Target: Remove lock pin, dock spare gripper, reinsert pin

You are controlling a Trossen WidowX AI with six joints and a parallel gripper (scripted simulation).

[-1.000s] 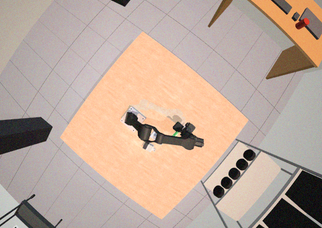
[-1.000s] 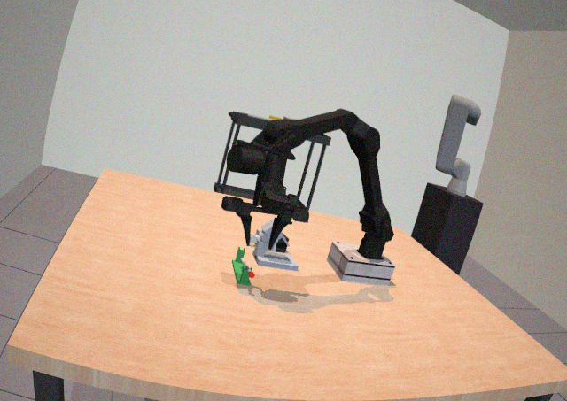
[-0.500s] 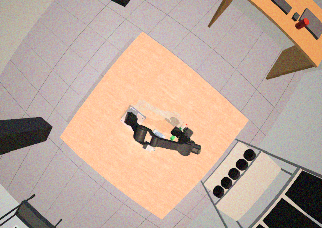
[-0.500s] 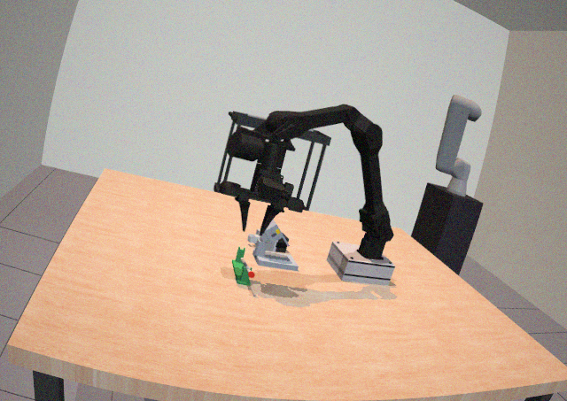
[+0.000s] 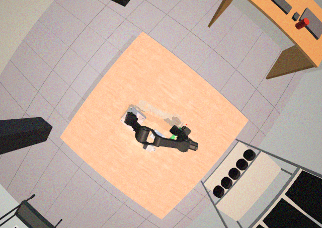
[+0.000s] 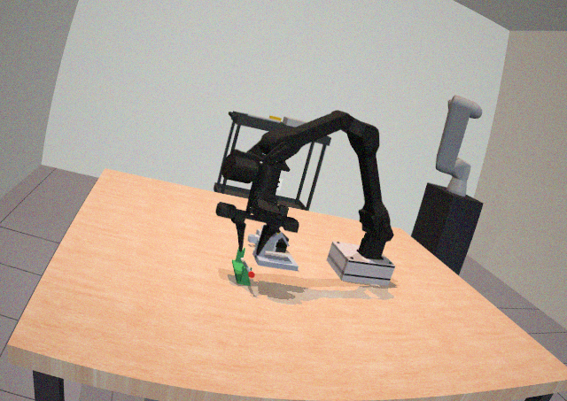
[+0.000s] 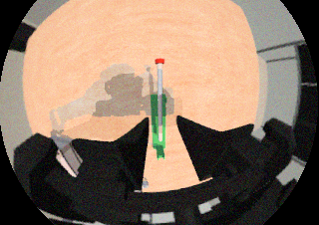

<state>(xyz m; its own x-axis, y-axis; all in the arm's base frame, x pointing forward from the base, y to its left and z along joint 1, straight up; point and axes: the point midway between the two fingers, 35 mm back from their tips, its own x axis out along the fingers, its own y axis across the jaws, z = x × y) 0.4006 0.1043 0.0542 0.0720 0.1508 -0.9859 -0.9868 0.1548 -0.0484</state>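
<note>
A green mount [image 6: 238,268] [image 7: 158,128] [image 5: 172,136] stands tilted on the wooden table [image 6: 137,296]. Its grey lock pin with a red head [image 6: 251,273] [image 7: 159,62] [image 5: 186,124] runs through it. My gripper [image 6: 252,245] [image 7: 162,119] [image 5: 180,130] points down just above the mount and is partly open. In the wrist view the fingers flank the mount and pin with a gap on each side. The left fingertip is at the mount's top; I cannot tell if it touches. The grey spare gripper [image 6: 275,252] lies on the table behind the mount, partly hidden by my fingers.
The arm's grey base [image 6: 359,266] [image 5: 135,115] stands right of the spare gripper. A black rack [image 6: 231,158] stands behind the table. A white arm on a black pedestal [image 6: 446,223] is at the right. A desk [image 5: 286,25] and a shelf unit [image 5: 247,178] stand off the table.
</note>
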